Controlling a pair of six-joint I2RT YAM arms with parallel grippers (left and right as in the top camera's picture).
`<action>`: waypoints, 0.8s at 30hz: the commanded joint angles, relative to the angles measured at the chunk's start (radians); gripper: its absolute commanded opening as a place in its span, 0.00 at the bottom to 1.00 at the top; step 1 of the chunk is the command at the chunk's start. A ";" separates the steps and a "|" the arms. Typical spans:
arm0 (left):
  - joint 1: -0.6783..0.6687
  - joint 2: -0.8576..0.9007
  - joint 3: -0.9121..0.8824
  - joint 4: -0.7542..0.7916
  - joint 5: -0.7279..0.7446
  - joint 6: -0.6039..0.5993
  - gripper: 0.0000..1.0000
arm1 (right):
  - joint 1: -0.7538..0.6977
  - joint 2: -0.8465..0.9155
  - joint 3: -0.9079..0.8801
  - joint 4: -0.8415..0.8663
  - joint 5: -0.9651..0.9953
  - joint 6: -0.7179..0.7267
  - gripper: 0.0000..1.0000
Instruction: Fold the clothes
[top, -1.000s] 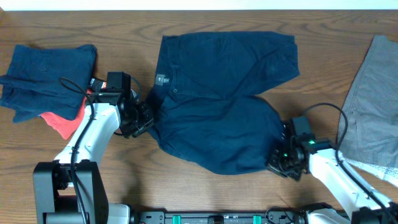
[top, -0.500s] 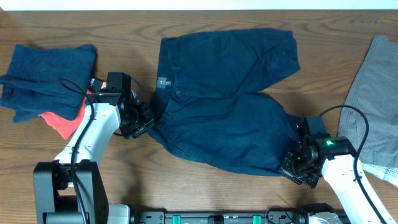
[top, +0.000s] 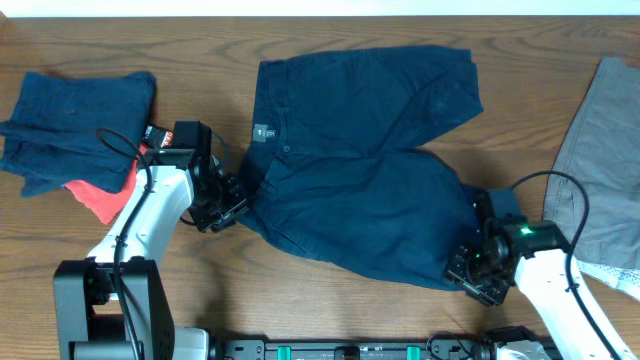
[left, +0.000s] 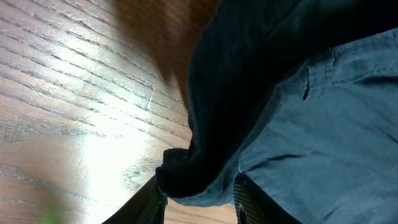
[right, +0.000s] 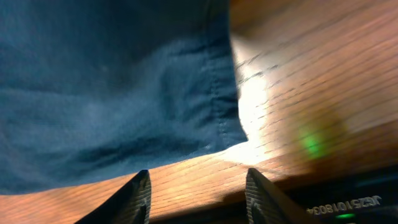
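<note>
The dark navy shorts (top: 360, 160) lie spread over the middle of the wooden table, with a small pale waistband label (top: 262, 130) at the left. My left gripper (top: 228, 205) is at the shorts' left waistband edge. In the left wrist view its jaws (left: 199, 199) are part open around a bunched fold of the navy cloth (left: 311, 124). My right gripper (top: 468, 270) is at the lower leg's right hem corner. In the right wrist view its jaws (right: 198, 199) are open with only bare wood between them, and the hem (right: 112, 93) lies just ahead.
A folded navy garment (top: 75, 120) lies on a red-orange cloth (top: 100, 195) at the far left. A grey garment (top: 600, 170) lies at the right edge. The table's front edge is close behind the right gripper.
The right gripper drew the lower leg's hem out to the right, flattening that leg, and now sits open just behind it. The left gripper shifted slightly toward the front, still part open at the waistband.
</note>
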 joint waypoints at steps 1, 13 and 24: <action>-0.004 -0.009 0.002 -0.005 -0.013 0.014 0.38 | 0.033 -0.003 -0.041 0.017 -0.019 0.080 0.50; -0.004 -0.009 0.002 0.001 -0.013 0.014 0.38 | 0.041 -0.003 -0.187 0.245 0.024 0.275 0.64; -0.004 -0.009 0.002 -0.002 -0.013 0.024 0.24 | 0.031 -0.007 -0.266 0.480 0.085 0.287 0.01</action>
